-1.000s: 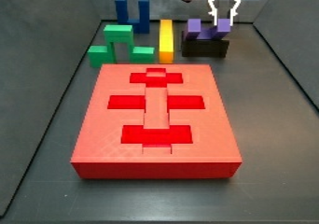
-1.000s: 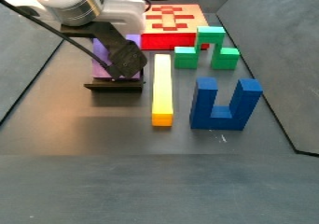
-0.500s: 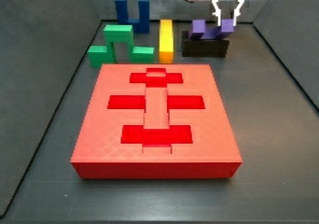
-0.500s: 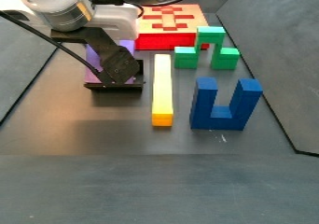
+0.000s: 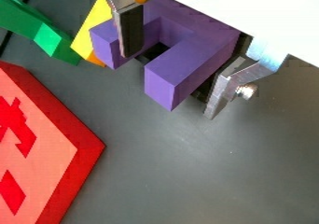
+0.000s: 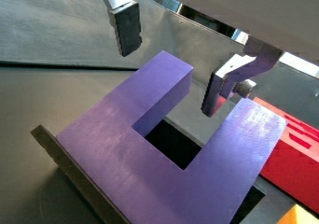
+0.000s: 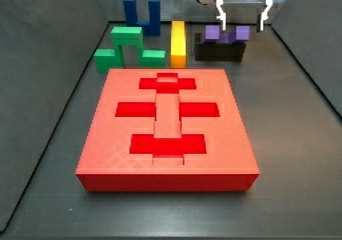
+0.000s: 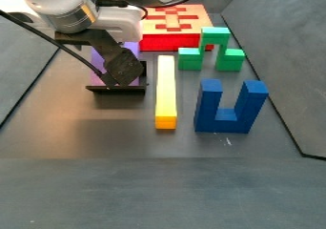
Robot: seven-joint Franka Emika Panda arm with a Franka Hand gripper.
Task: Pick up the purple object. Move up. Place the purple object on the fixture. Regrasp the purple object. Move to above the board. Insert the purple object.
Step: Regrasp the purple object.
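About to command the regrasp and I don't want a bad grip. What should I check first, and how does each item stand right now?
1. Purple object seated on the fixture: ok.
2. End effector open, fingers apart: ok.
3. Fingers clear of the purple block, not touching: ok in both wrist views.
4. End effector centred over the block: no, off to one side.
5. Yellow bar beside the fixture, apart from it: ok.
6. Board slots unobstructed: ok.

Even overhead light, soft shadows; glare strip behind gripper (image 6: 169, 64); wrist views slightly soft, side views low-resolution.
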